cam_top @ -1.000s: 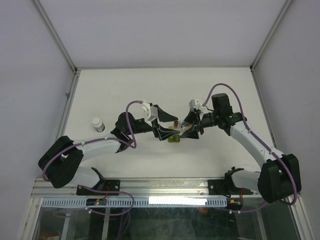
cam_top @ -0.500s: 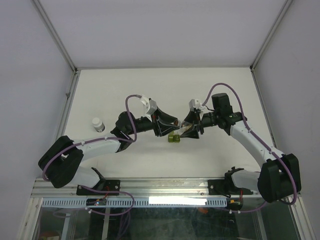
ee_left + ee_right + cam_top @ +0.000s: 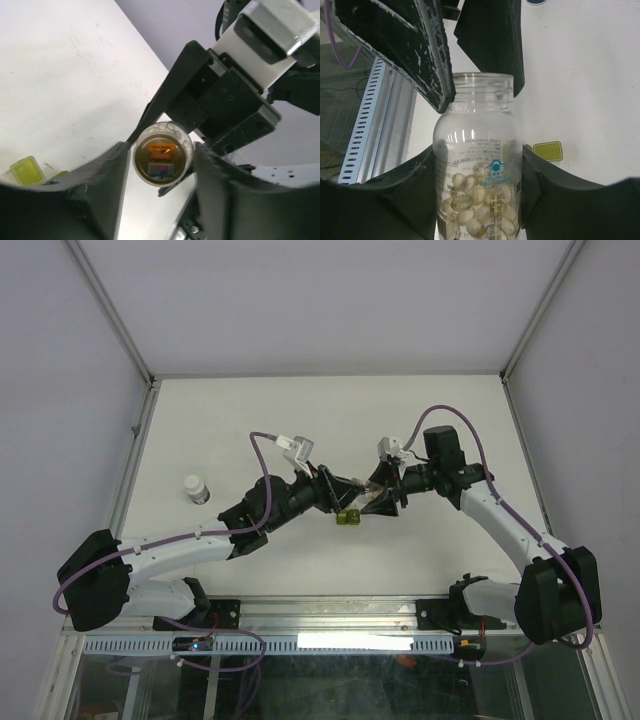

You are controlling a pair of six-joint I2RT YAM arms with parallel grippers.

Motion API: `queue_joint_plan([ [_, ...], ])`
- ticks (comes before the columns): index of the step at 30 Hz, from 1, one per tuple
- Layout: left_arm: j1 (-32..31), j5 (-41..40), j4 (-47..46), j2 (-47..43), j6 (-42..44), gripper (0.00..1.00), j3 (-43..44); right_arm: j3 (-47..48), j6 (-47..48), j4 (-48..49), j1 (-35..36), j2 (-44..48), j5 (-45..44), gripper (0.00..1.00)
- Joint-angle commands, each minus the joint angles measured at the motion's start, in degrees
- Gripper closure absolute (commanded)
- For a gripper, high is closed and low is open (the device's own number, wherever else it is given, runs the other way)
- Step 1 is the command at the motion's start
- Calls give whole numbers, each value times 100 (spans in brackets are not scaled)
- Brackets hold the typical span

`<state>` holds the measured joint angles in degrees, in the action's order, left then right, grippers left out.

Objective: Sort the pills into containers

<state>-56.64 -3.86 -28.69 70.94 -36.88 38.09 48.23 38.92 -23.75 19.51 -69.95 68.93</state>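
Far to the left of the green box (image 3: 349, 519), the white-capped vial (image 3: 197, 489) has not shifted. Nearer the box, my left arm is what changed. Over the last second it has stretched out low and rolled its wrist. The left gripper (image 3: 337, 492) has mostly turned in place at the box's upper left, and its fingers (image 3: 420, 45) now bracket the mouth end of the bottle (image 3: 479, 165). They sit very close on either side of the neck. I cannot tell whether they are clamping it or are just short of contact.

The bottle hangs just above the box, lying roughly level, with its mouth toward the left arm. The pills (image 3: 470, 212) are a pale tan heap in its body. I see no cap from the right wrist, though I can't be sure of that.

Just to the box's upper right, the right gripper (image 3: 380, 502) has not moved, its fingers closed on the bottle's body. The box has stayed put too.

I read this as the left hand having just turned at the bottle's mouth, with no sorting into the box begun.
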Motion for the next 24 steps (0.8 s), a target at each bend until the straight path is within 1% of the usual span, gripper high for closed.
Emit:
queue_joint_plan([
  [1,-110,-389,54,-177,-165,33,205,256,-24,273,53,34,147,100],
  [3,-110,-417,-89,-252,-64,4,111,257,-24,273,53,32,155,100],
  [4,-110,-436,-138,-300,11,1,65,257,-26,274,54,34,163,100],
  [7,-110,-565,-435,-546,260,1,-221,257,-15,260,53,33,180,100],
  [10,-82,-462,-781,-772,770,1,-498,256,0,254,53,32,192,100],
  [13,14,247,-866,-1003,1673,1,-627,257,-2,252,53,34,196,100],
  [16,37,573,-774,-1244,2306,1,-635,255,8,249,55,37,200,100],
  [19,187,1120,-869,-1419,2839,1,-700,257,22,243,53,34,235,100],
  [21,455,1718,-991,-1451,2884,1,-761,255,46,229,61,26,244,100],
  [24,1008,2383,-1333,-1342,2586,1,-844,257,85,196,61,36,257,100],
])
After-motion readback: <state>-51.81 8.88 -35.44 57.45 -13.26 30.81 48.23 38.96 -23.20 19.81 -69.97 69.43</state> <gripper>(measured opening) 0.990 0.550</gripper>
